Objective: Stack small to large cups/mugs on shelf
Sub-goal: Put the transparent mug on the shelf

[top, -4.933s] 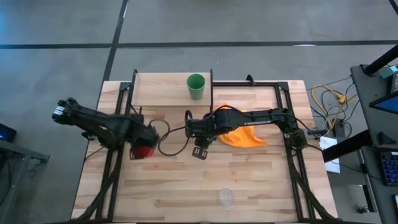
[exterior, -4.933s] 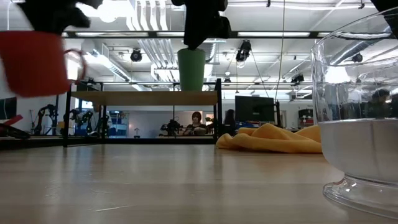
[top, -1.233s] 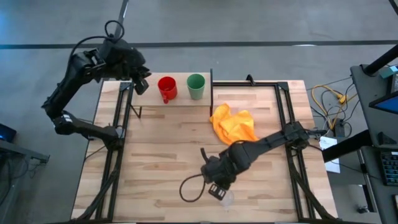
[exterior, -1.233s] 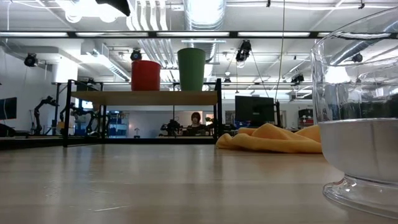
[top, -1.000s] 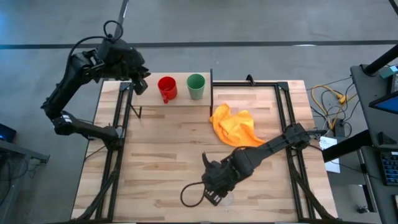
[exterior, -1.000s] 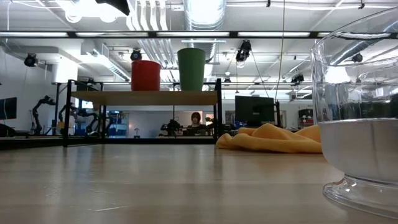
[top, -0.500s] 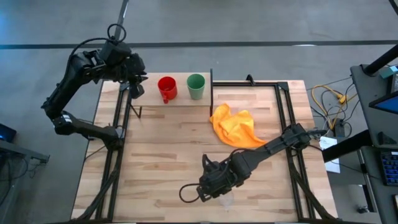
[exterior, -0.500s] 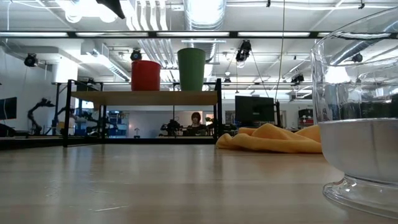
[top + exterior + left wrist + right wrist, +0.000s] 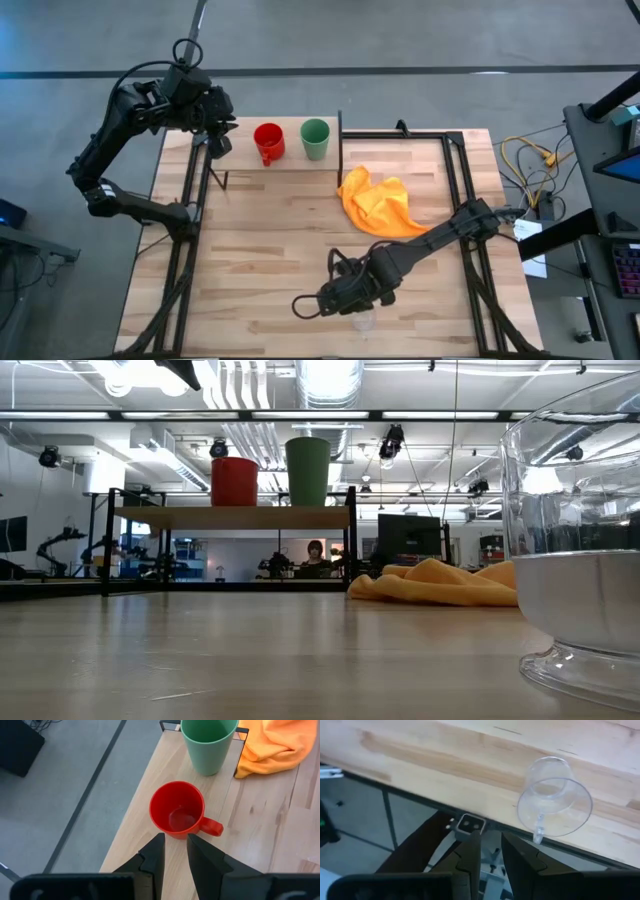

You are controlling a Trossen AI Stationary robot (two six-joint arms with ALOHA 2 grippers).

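The red mug [image 9: 267,141] and the green cup [image 9: 315,138] stand upright side by side on the light-wood shelf [image 9: 240,150] at the table's far left; the mug's handle points toward the near edge. My left gripper [image 9: 216,140] hovers left of the mug, partly open and empty; its wrist view shows the mug [image 9: 177,811] just ahead of the fingers. The clear cup [image 9: 364,321] stands on the table by the near edge and fills the right of the low view [image 9: 580,560]. My right gripper [image 9: 330,300] is partly open and empty just left of the cup [image 9: 554,800].
An orange cloth [image 9: 380,203] lies crumpled on the table right of the shelf. A cable loop [image 9: 305,305] hangs by my right wrist. Black frame rails [image 9: 190,240] run along both table sides. Bare wood lies between the shelf and the near edge.
My right gripper has gone toward the table's near edge beside the clear cup and has turned about its wrist. The red mug has gone onto the shelf; the clear cup and the green cup have stayed where they were.
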